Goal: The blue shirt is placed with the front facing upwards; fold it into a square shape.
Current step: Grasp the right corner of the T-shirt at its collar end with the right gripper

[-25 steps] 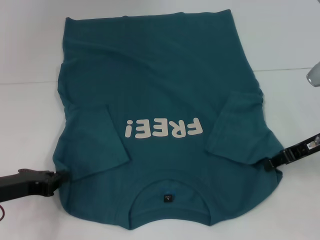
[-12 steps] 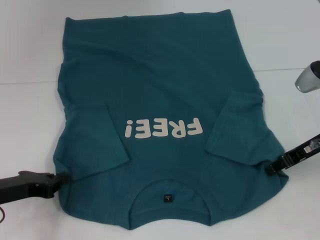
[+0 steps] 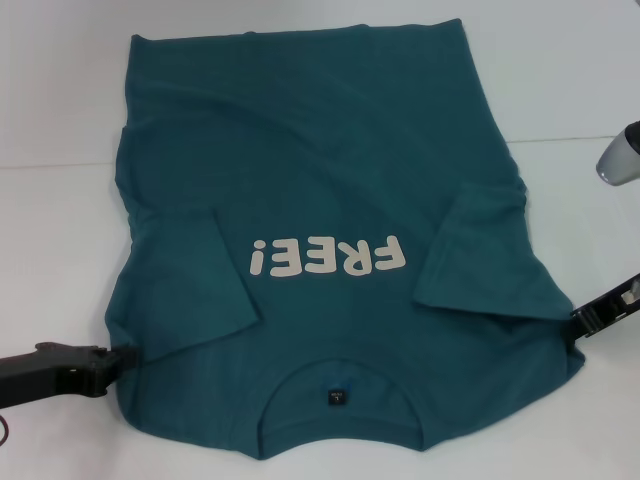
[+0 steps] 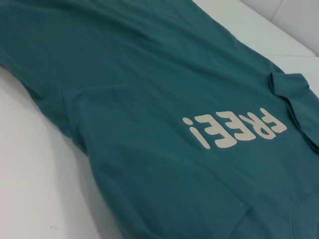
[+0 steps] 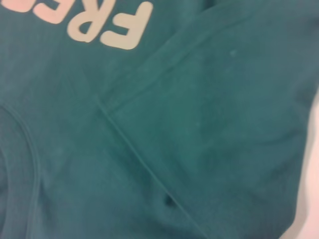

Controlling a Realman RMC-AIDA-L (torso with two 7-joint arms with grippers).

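Observation:
The blue shirt (image 3: pixel 320 170) lies front up on the white table (image 3: pixel 50 240), collar toward me, with the off-white "FREE!" lettering (image 3: pixel 328 257) on its chest and a dark neck label (image 3: pixel 336 396). Both short sleeves are folded in over the body. My left gripper (image 3: pixel 125 356) sits at the shirt's near left shoulder edge, its tip closed on the cloth. My right gripper (image 3: pixel 577 325) is closing on the near right shoulder edge, which is drawn out to the right. The wrist views show only the shirt (image 4: pixel 149 99) (image 5: pixel 199 124) and white table, no fingers.
A grey rounded part (image 3: pixel 622 155) shows at the right edge of the head view. White table surface surrounds the shirt on the left, right and far sides. The shirt's collar edge lies close to the table's near edge.
My right gripper has moved outward to the right, dragging the shirt's right shoulder corner with it. The left gripper has hardly moved.

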